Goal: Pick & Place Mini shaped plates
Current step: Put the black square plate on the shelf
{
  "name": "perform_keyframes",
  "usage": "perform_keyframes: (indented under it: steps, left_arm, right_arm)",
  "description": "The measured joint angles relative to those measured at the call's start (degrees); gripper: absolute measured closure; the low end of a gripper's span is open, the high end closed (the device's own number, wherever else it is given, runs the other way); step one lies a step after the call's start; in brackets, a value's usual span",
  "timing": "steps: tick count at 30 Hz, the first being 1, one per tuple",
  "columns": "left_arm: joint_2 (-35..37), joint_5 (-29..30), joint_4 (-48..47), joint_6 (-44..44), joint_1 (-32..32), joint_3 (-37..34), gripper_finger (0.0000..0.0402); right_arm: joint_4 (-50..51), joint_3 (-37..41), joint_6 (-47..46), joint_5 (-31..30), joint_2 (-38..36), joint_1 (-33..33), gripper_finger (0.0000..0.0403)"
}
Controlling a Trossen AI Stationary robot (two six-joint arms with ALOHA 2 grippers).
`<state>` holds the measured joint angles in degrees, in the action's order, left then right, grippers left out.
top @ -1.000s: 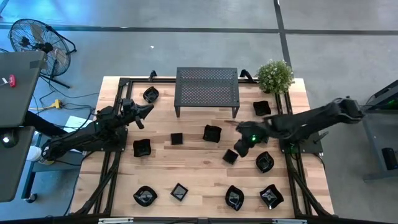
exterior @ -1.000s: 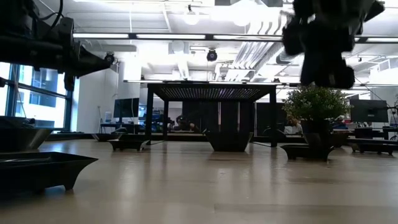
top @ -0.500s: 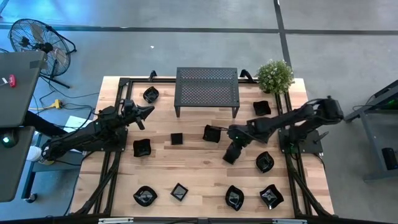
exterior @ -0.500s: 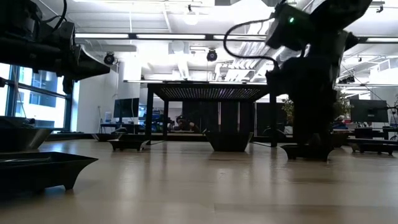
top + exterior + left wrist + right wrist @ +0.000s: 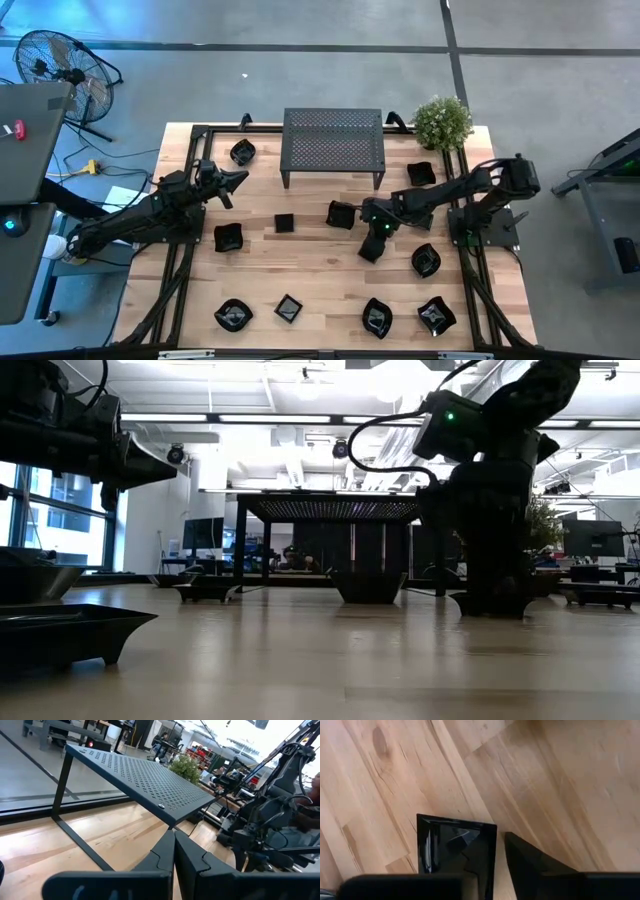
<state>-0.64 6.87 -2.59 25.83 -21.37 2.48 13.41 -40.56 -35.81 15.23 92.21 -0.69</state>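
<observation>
My right gripper point(image 5: 372, 240) is down over a small glossy black square plate point(image 5: 456, 851) near the middle of the pale wooden table point(image 5: 320, 275). In the right wrist view one finger point(image 5: 535, 867) stands just outside the plate's edge, with the fingers partly apart around that rim; I cannot tell whether they have bitten yet.

To do this well, I judge I should get one finger inside the dish and one outside, close squarely on the wall, then lift straight up so the slick glaze does not slide out.

My left gripper point(image 5: 240, 176) waits with its fingers pressed together and empty, hovering at the left end of the black perforated metal rack point(image 5: 333, 143).

Neighbours are close (worth minding on the lift): another black dish point(image 5: 341, 214) lies just beside my wrist, and a rounded one point(image 5: 425, 260) sits nearby. The small green potted plant point(image 5: 441, 121) at the far corner is well apart.
</observation>
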Motion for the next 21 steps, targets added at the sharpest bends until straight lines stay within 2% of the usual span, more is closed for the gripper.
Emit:
perform_keyframes:
  steps: [5, 13, 21]
  left_arm:
    - [0.0, 0.0, -0.1, 0.0, 0.0, 0.0, 0.0401]
    - [0.0, 0.1, -0.2, 0.0, 0.0, 0.0, 0.0401]
    - [0.0, 0.2, -0.2, 0.0, 0.0, -0.1, 0.0401]
  right_arm:
    - [-0.1, 0.1, -0.4, 1.4, -0.7, -0.1, 0.0397]
    - [-0.8, 0.1, -5.9, 4.1, -2.7, 0.0, 0.0397]
    - [-2.0, 0.2, -17.3, 5.1, -14.0, -0.1, 0.0392]
